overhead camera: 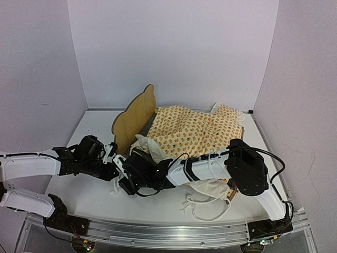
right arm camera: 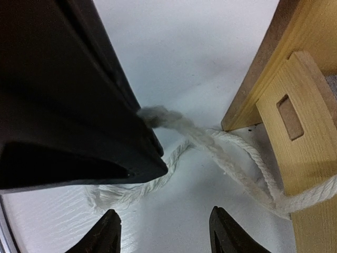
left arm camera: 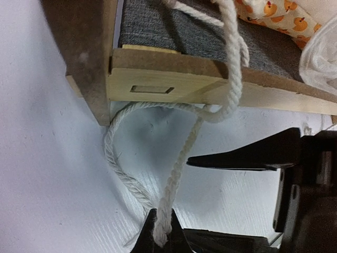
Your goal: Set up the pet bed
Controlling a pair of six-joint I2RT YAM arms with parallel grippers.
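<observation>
Arms meet at the near-left corner of the pet bed in the top view. The bed sits mid-table with its scalloped headboard to the left and orange-print bedding heaped over the frame and spilling off the near side. The left gripper comes in from the left. The right gripper reaches across from the right and sits just beside it; from this height neither pair of jaws can be read. In the left wrist view, the bed's corner fills the top of the frame, with a pale side rail that has a rectangular slot and the dark grey base panel behind it. A white twisted cord hangs over the rail, loops on the table and runs down into the left gripper, whose jaws are clenched on it. One black finger of the right gripper lies to the right, apart from the cord. In the right wrist view, the right gripper shows two tips spread wide with only table between them. Above them, the left gripper's dark body pinches the cord. From there the cord trails right and wraps the plywood rail at the bed's corner.
</observation>
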